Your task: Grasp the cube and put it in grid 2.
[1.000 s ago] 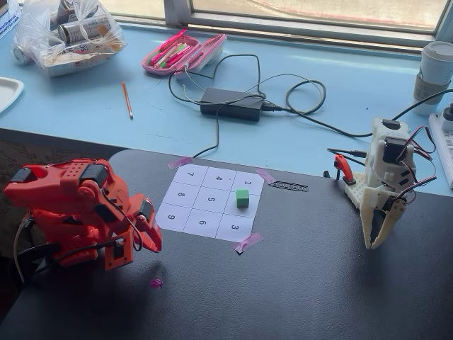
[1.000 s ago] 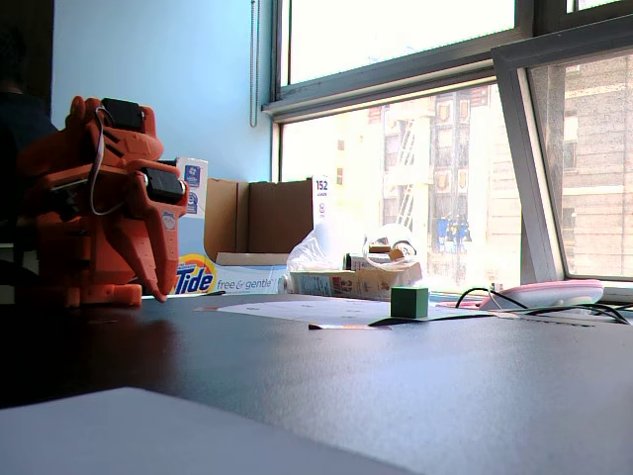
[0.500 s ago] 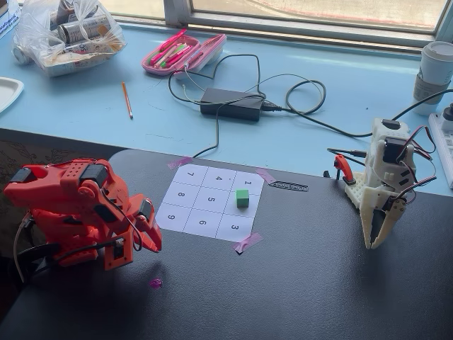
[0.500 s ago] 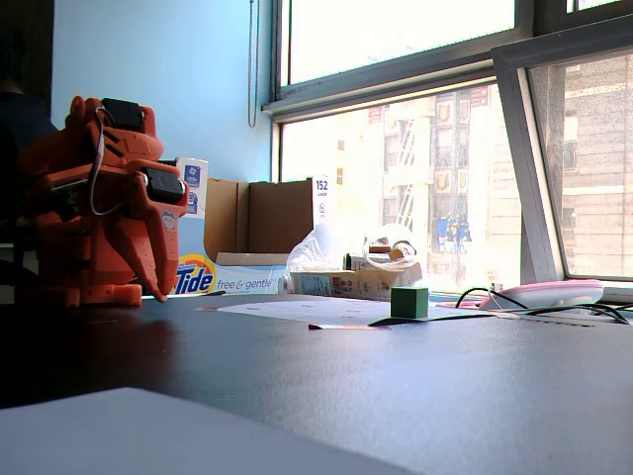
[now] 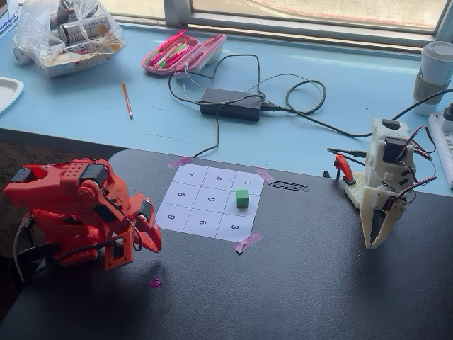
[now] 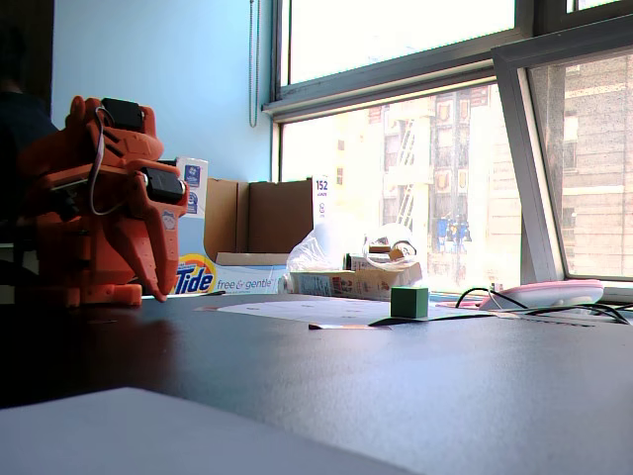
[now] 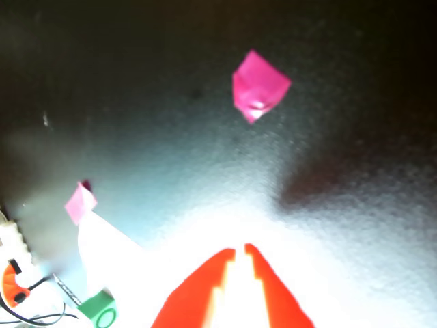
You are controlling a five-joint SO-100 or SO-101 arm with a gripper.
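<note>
Orange arm sits folded at the left of a fixed view, its tool [image 5: 152, 244] pointing down just above the dark table [image 5: 297, 283], fingers pressed together w/ nothing between them; the wrist view shows only a thin slit between the tips. The cube [image 5: 243, 197] rests on the numbered sheet, well apart from the tool, in the right-hand column between squares 1 and 3, i.e. on grid 2 [image 5: 249, 205], covering its digit. Pink tape bit [image 5: 155, 282] lies on the table near the tool. White arm [image 5: 386, 184] stands at right.
</note>
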